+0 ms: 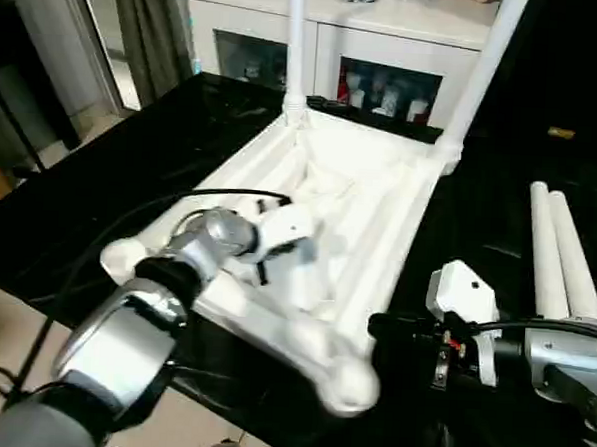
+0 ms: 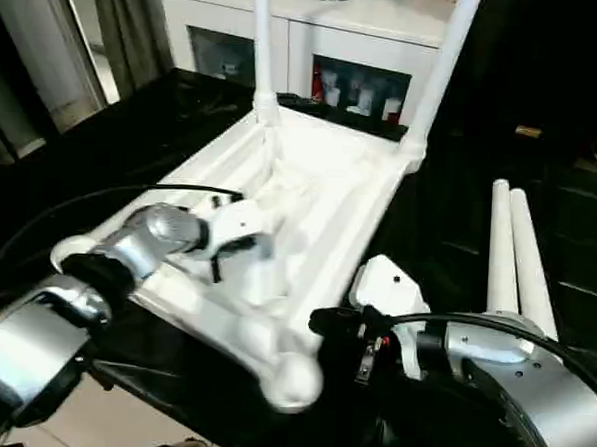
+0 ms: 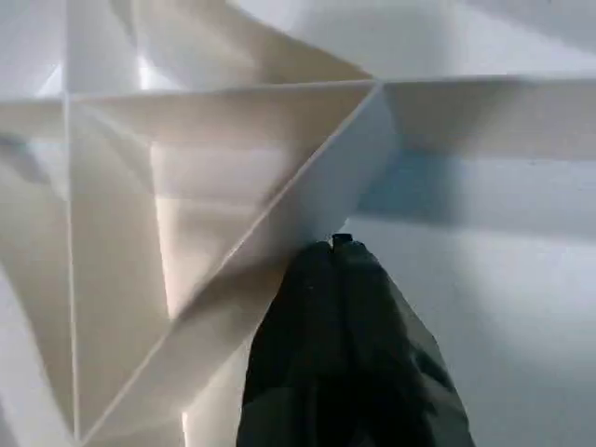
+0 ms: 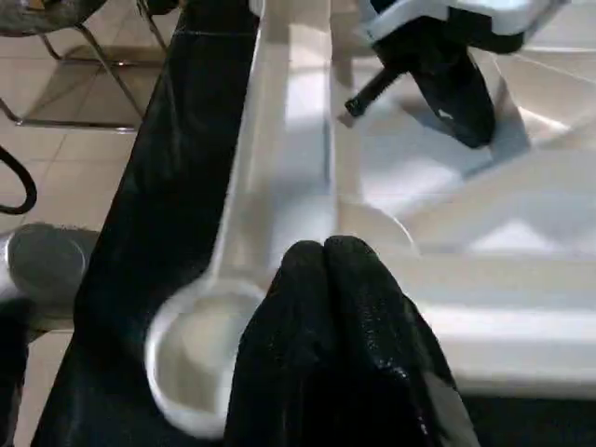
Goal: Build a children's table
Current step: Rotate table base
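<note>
Our table top (image 1: pixel 380 203) lies underside-up on the black bench (image 1: pixel 131 165), two legs (image 1: pixel 484 68) screwed in, two spare legs (image 1: pixel 557 257) beside it. Left gripper (image 3: pixel 340 250) pinched empty against a rib, right gripper (image 4: pixel 323 253) closed at the near rim; we steady before fetching.

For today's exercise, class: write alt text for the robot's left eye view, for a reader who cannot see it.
An upside-down white table top lies on a black surface, with two legs screwed upright into its far corners. The left gripper reaches into its ribbed underside; the right gripper hovers beside its near edge. Two loose legs lie to the right.
</note>
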Robot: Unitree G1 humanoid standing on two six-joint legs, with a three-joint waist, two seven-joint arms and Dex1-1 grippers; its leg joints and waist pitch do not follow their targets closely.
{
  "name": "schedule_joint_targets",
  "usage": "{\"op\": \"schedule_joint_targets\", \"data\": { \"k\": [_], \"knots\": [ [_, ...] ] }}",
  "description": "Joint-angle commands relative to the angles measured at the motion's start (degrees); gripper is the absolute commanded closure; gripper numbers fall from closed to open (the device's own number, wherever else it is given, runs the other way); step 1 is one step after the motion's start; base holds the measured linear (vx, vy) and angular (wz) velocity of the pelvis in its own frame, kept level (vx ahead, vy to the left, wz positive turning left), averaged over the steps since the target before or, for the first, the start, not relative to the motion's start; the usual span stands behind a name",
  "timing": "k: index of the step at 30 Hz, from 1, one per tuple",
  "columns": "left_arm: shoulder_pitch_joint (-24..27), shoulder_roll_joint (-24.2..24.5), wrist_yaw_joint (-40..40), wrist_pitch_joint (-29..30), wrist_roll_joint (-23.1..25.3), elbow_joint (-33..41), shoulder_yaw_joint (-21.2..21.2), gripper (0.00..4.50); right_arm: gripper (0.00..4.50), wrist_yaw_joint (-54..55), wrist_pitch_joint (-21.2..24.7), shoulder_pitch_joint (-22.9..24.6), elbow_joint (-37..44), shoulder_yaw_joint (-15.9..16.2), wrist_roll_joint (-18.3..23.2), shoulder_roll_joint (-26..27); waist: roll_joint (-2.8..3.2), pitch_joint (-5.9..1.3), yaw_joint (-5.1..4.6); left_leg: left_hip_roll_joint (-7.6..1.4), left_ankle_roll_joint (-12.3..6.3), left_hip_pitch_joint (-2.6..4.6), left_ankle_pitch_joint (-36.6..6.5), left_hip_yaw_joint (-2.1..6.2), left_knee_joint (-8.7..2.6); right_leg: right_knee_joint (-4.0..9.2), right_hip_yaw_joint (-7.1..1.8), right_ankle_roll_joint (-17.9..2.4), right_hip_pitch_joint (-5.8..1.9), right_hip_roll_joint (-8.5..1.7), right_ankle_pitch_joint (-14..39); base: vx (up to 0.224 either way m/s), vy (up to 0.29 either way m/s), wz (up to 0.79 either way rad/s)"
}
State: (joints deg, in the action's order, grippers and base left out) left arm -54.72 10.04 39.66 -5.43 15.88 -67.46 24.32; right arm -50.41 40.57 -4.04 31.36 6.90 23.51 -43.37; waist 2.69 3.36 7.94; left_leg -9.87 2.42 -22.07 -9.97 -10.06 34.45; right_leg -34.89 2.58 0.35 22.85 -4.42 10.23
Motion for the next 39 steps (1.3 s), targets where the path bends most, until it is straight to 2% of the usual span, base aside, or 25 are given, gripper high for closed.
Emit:
{"op": "schedule_joint_targets", "data": {
  "k": [1, 5, 6, 11, 12, 14, 15, 17, 18, 21, 22, 23, 24, 25, 26, 27, 28, 29, 30, 31, 32, 33, 35, 37, 39],
  "knots": [
    [-2.20, -1.39, -1.22, -1.51, -1.47, -1.57, -2.03, 4.50, 4.42, 0.67, -0.10, -0.09, 1.30, -1.38, 0.21, -0.51, -1.05, -3.87, -0.29, -2.87, -2.93, 0.92, -12.17, 1.43, -3.85, 4.73, -2.27, -11.04, -2.57, -4.13, 11.81, 0.000, 0.000, 0.00],
    [-3.73, -2.39, -5.21, -2.52, -0.94, -3.78, -2.86, 4.50, 4.42, 1.67, -0.70, -1.03, 0.53, -1.19, -0.50, 0.02, -1.13, -3.84, -0.26, -2.88, -3.26, 0.88, -11.93, 1.46, -3.84, 4.74, -2.23, -11.13, -2.67, -4.18, 11.74, 0.000, 0.000, 0.00],
    [-4.64, -2.51, -9.95, -3.12, 0.27, -5.22, -2.98, 4.50, 4.42, 2.35, -0.94, -1.80, 0.02, -1.01, -0.99, 0.57, -1.00, -3.67, -0.32, -2.87, -3.27, 0.75, -12.37, 1.54, -3.85, 4.77, -2.16, -10.81, -2.57, -4.06, 12.52, 0.000, 0.000, 0.00],
    [-5.42, -2.36, -15.09, -3.55, 0.64, -6.24, -3.70, 4.50, 4.42, 2.91, -0.99, -2.35, -0.12, -0.79, -1.21, 1.16, -1.01, -3.45, -0.74, -2.79, -2.81, 0.84, -13.79, 1.65, -4.08, 5.27, -2.10, -9.14, -2.56, -4.04, 16.33, 0.000, 0.000, 0.00],
    [-5.65, -2.92, -13.08, -5.13, -3.27, -5.89, -7.55, 4.50, 4.42, 4.07, -1.12, -2.34, 0.29, -0.99, -1.56, 1.86, -0.69, -3.46, -1.08, -2.59, -2.39, 0.78, -14.16, 1.69, -4.09, 5.38, -2.02, -9.48, -2.66, -3.96, 15.81, 0.000, 0.000, 0.00],
    [-5.60, -3.13, -11.77, -5.59, -4.52, -5.62, -8.71, 4.50, 4.42, 4.60, -1.09, -2.22, 0.40, -1.28, -1.51, 2.19, -0.73, -3.45, -1.25, -2.54, -2.40, 0.67, -13.79, 1.66, -4.13, 5.29, -2.00, -9.93, -2.70, -3.96, 15.02, 0.000, 0.000, 0.00],
    [-5.08, -3.54, -7.00, -6.88, -8.53, -4.03, -12.07, 4.50, 4.42, 6.76, -0.61, -1.72, 0.76, -2.61, -1.05, 3.65, -0.18, -3.45, -1.24, -2.54, -2.29, 0.77, -13.53, 1.66, -4.13, 5.36, -2.04, -10.53, -2.63, -4.12, 14.57, 0.000, 0.000, 0.00],
    [-4.59, -3.66, -4.41, -7.46, -11.37, -2.65, -14.20, 4.50, 4.42, 9.06, 0.03, -1.41, 0.91, -3.76, -0.80, 5.27, -0.41, -3.60, -1.39, -2.62, -2.18, 0.78, -13.56, 1.60, -4.15, 5.14, -2.05, -11.56, -2.65, -3.99, 12.35, 0.000, 0.000, 0.00],
    [-2.80, -3.34, -2.24, -6.30, -15.92, 2.14, -17.32, 4.29, 4.48, 15.47, 1.51, -1.61, 0.02, -6.11, -1.18, 10.04, -0.09, -3.60, -1.50, -2.69, -1.92, 0.71, -13.06, 1.61, -4.29, 4.68, -2.07, -13.11, -2.54, -4.07, 10.13, 0.000, 0.000, 0.00],
    [-0.48, -3.02, -3.03, -4.11, -18.63, 7.87, -19.12, 4.08, 4.09, 21.62, 1.95, -2.10, -1.25, -8.03, -2.40, 14.52, -0.18, -3.64, -1.89, -2.64, -1.42, 0.77, -13.90, 1.55, -4.42, 4.55, -1.92, -13.75, -2.50, -3.79, 9.73, 0.000, 0.000, 0.00],
    [5.97, -3.19, -7.80, 2.42, -22.59, 22.46, -22.09, 4.08, 4.09, 31.91, 1.93, -2.11, -2.91, -12.03, -3.85, 22.62, -0.07, -3.51, -1.98, -2.89, -1.03, 0.69, -13.64, 1.66, -4.61, 4.23, -2.05, -14.17, -2.66, -4.14, 10.10, 0.000, 0.000, 0.00],
    [5.97, -3.19, -7.80, 2.42, -22.59, 22.46, -22.09, 3.88, 4.07, 31.91, 1.93, -2.11, -2.91, -12.03, -3.85, 22.62, -0.21, -3.55, -2.32, -3.15, -0.98, 0.59, -13.74, 1.58, -4.78, 4.09, -2.16, -14.86, -2.51, -4.40, 9.92, 0.000, 0.000, 0.00],
    [9.04, -3.47, -10.41, 5.30, -23.94, 29.06, -23.32, 3.88, 3.96, 35.74, 1.93, -1.76, -3.25, -13.74, -4.12, 25.79, -0.56, -3.43, -2.71, -2.54, -0.99, 0.60, -14.53, 1.32, -4.59, 4.64, -1.81, -13.86, -2.28, -3.85, 13.10, 0.000, 0.000, 0.00],
    [11.76, -3.52, -12.85, 7.62, -23.72, 34.06, -23.97, 3.74, 3.81, 38.14, 1.59, -1.17, -3.36, -14.29, -4.95, 27.52, -0.21, -3.59, -2.68, -2.82, -0.78, 0.81, -14.17, 1.45, -4.59, 4.38, -1.97, -13.94, -2.44, -4.12, 13.09, 0.000, 0.000, 0.00],
    [13.66, -3.56, -14.55, 9.24, -23.57, 37.56, -24.43, 3.67, 3.69, 39.82, 1.36, -0.76, -3.44, -14.68, -5.53, 28.72, -0.27, -3.34, -3.04, -2.85, -1.22, 0.52, -13.03, 1.33, -4.83, 4.63, -2.03, -12.68, -2.20, -3.83, 13.78, 0.000, 0.000, 0.00],
    [16.59, -3.67, -17.25, 11.25, -22.22, 41.78, -25.46, 3.67, 3.69, 41.58, 0.54, 0.07, -3.50, -14.28, -6.81, 29.78, -0.19, -3.38, -3.12, -2.67, -1.20, 0.70, -13.37, 1.17, -4.69, 4.83, -1.97, -11.86, -1.96, -3.51, 14.66, 0.000, 0.000, 0.00],
    [22.61, -3.79, -21.65, 13.96, -19.28, 49.06, -27.48, 3.52, 3.52, 44.52, -1.82, 1.62, -4.19, -13.10, -8.68, 32.16, -0.38, -3.42, -3.45, -3.33, -0.73, 0.49, -13.56, 1.46, -5.08, 4.47, -2.09, -11.28, -2.35, -3.85, 14.00, 0.000, 0.000, 0.00],
    [22.61, -3.79, -21.65, 13.96, -19.28, 49.06, -27.48, 3.37, 3.43, 44.52, -1.82, 1.62, -4.19, -13.10, -8.68, 32.16, -0.46, -3.08, -3.63, -3.08, -0.83, 0.13, -13.52, 1.43, -5.23, 4.86, -1.96, -10.45, -2.37, -3.78, 14.97, 0.000, 0.000, 0.00],
    [25.79, -3.91, -23.14, 15.34, -17.90, 52.86, -28.64, 3.37, 3.43, 46.00, -2.87, 2.30, -4.49, -12.52, -9.54, 33.73, -0.27, -3.14, -3.75, -2.43, -0.59, 0.86, -15.48, 1.07, -4.89, 5.47, -1.99, -8.89, -1.67, -3.33, 18.83, 0.000, 0.000, 0.00],
    [25.79, -3.91, -23.14, 15.34, -17.90, 52.86, -28.64, 3.37, 3.43, 46.00, -2.87, 2.30, -4.49, -12.52, -9.54, 33.73, -0.26, -3.31, -3.95, -2.56, -0.37, 0.74, -15.36, 1.17, -4.91, 5.29, -2.10, -8.50, -1.81, -3.42, 18.83, 0.000, 0.000, 0.00],
    [29.85, -3.94, -23.12, 15.49, -17.09, 55.79, -29.20, 3.25, 3.22, 46.96, -3.96, 2.99, -5.40, -11.37, -10.59, 34.68, -0.79, -3.01, -4.01, -2.53, -0.20, 0.49, -15.88, 1.20, -5.23, 5.74, -2.08, -7.24, -1.67, -3.32, 20.73, 0.000, 0.000, 0.00],
    [32.89, -4.01, -22.92, 15.58, -17.08, 58.15, -29.37, 3.19, 3.11, 47.82, -4.75, 3.36, -5.95, -10.60, -11.44, 35.24, -0.59, -3.05, -4.08, -2.90, 0.20, 0.42, -15.80, 1.50, -5.48, 5.42, -2.14, -7.02, -1.77, -3.64, 20.28, 0.000, 0.000, 0.00],
    [36.66, -4.53, -23.98, 16.85, -18.17, 62.17, -29.54, 3.07, 3.06, 48.75, -5.27, 3.65, -6.17, -10.11, -12.62, 35.97, -0.48, -3.01, -4.25, -2.75, 0.38, 0.61, -16.46, 1.30, -5.50, 5.57, -2.27, -6.34, -1.36, -3.22, 19.73, 0.000, 0.000, 0.00],
    [38.05, -4.71, -25.04, 17.90, -18.33, 63.98, -29.18, 2.95, 2.97, 49.42, -5.11, 3.52, -6.25, -10.50, -13.09, 36.43, -0.71, -2.99, -4.25, -2.73, 0.82, 0.75, -17.59, 1.24, -5.57, 5.64, -2.32, -6.05, -1.20, -3.08, 19.31, 0.000, 0.000, 0.00],
    [39.96, -4.31, -26.25, 19.32, -17.97, 66.46, -27.08, 2.74, 2.65, 50.80, -4.52, 3.35, -6.36, -11.28, -13.50, 36.90, -0.36, -2.89, -4.01, -2.79, 1.41, 0.68, -17.74, 1.48, -5.79, 5.44, -2.37, -5.39, -1.29, -3.09, 17.44, 0.000, 0.000, 0.00]
  ]
}}
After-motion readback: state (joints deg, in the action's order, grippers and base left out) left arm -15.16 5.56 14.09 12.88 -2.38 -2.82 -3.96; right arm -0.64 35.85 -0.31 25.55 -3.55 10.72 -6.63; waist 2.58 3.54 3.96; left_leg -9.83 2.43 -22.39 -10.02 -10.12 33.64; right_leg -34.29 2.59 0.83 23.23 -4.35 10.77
